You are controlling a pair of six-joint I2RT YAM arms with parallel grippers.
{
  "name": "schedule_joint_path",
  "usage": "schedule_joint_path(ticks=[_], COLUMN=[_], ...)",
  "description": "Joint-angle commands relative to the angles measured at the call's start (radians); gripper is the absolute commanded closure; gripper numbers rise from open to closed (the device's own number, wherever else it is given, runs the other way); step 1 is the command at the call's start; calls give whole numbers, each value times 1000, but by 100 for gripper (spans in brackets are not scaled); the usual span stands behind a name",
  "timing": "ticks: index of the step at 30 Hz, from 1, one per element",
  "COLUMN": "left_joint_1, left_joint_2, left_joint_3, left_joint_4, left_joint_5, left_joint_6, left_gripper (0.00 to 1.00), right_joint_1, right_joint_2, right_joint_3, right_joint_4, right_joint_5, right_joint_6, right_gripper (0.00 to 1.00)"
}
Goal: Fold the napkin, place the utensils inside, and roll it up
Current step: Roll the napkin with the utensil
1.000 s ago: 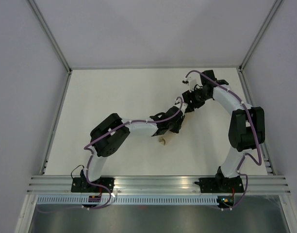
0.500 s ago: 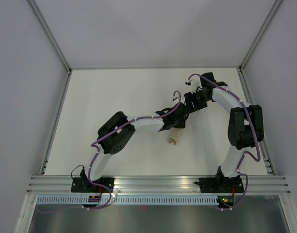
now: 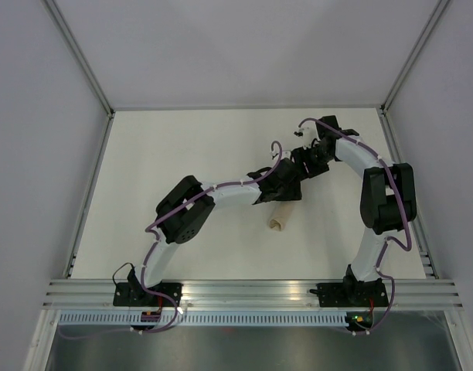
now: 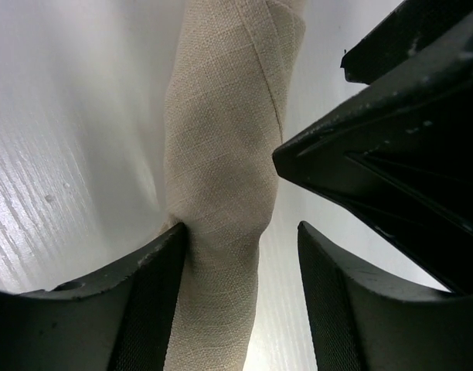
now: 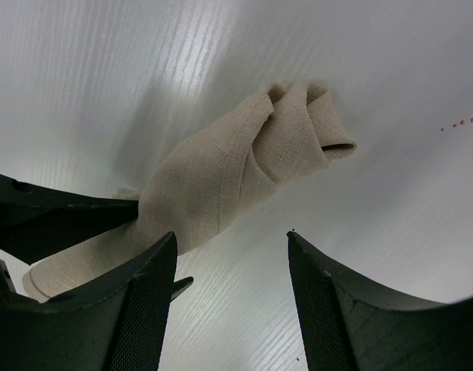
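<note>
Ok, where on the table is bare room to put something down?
Bare: the wide left part of the table, left of the left arm; the far strip by the back wall; the near patch between napkin and right arm. Crowded: right of centre, where the left gripper and right gripper meet at the napkin.

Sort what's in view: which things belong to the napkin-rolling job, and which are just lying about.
Job:
- napkin, rolled up
- left hand, open, astride the roll
- right hand, open, near the roll

Not part of it:
- table
- aluminium rail
</note>
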Motion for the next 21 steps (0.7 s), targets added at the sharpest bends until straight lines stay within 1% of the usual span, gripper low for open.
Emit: schedule_joint_path(ticks=[1, 13, 21], left_joint_1=[8, 19, 24], left_joint_2=[46, -60, -155], left_joint_3=[-44, -89, -92], left_joint_4=[-156, -133, -90], left_joint_5=[4, -10, 39], left_joint_6=[-26, 52, 134], left_gripper=[33, 27, 24], right_joint_1=[8, 8, 8], right_joint_2=[9, 16, 7], right_joint_3=[34, 41, 52], right_joint_4=[-25, -17, -12], right_joint_5=[34, 18, 4], right_joint_6=[37, 45, 39], right_gripper=[35, 35, 35])
